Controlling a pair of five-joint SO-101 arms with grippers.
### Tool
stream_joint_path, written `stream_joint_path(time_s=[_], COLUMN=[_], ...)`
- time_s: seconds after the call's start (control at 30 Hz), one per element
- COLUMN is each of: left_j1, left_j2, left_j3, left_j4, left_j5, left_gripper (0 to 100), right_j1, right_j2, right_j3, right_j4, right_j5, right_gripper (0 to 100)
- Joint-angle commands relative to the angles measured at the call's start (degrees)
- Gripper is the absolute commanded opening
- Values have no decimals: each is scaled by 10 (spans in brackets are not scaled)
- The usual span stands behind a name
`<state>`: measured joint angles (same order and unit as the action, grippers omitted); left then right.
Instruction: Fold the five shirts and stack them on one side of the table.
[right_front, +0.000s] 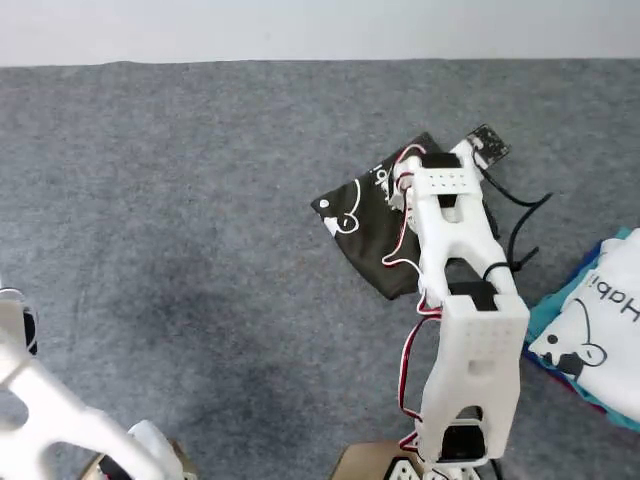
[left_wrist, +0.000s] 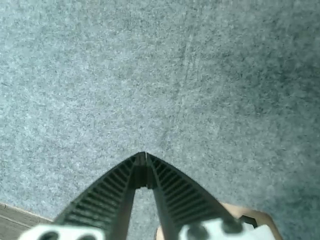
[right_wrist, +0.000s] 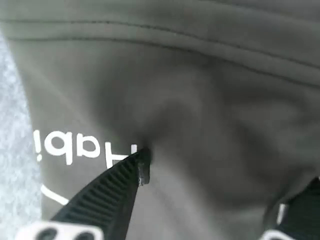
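Right under your right gripper (right_wrist: 225, 177) lies the black shirt (right_wrist: 200, 100). The jaws stand wide apart and hold nothing, and one ribbed fingertip (right_wrist: 134, 169) presses a dimple into the cloth just beside the white print.

That cloth looks soft, light and limp, so expect it to slump and come unfolded if you lift a single layer. Pinch a doubled edge or corner through all the layers instead.

The shirt lies folded flat on the grey felt table (right_front: 180, 200), turned corner-on to the arm. Its stitched hem runs crosswise just ahead of the fingertips. With the arm over it, you cannot tell its long axis for sure.

Well apart from the gripper, on the side away from the print, a white shirt (right_front: 600, 330) tops a pile. Your left gripper (left_wrist: 145, 156) is closed on nothing, above bare felt.
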<state>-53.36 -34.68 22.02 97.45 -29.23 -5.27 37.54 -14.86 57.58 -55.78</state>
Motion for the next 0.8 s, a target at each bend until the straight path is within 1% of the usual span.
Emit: stream_joint_path(time_s=[0.0, 0.17, 0.27, 0.37, 0.5, 0.53, 0.6, 0.63, 0.77], left_j1=[4, 4, 4, 4, 4, 4, 4, 4, 4], left_j2=[-9, -9, -9, -9, -9, -9, -9, -9, -9], left_j3=[7, 13, 13, 13, 13, 13, 13, 13, 13], left_j4=[-16, -29, -36, -36, -36, -36, -36, -36, -33], left_j5=[-4, -4, -4, -4, -4, -4, -4, -4, -4], left_gripper=[3, 3, 3, 3, 3, 3, 3, 3, 3], right_j1=[-6, -2, -3, -1, 12, 15, 23, 30, 58], right_j2=[17, 44, 44, 44, 44, 44, 44, 44, 44], right_j3=[-38, -38, -38, -38, -48, -56, -84, -105, -203], right_j4=[-32, -24, -5, 15, 32, 41, 79, 103, 227], right_j5=[-2, -2, 21, 40, 86, 98, 113, 119, 170], right_gripper=[389, 375, 320, 215, 19, 2, 25, 9, 9])
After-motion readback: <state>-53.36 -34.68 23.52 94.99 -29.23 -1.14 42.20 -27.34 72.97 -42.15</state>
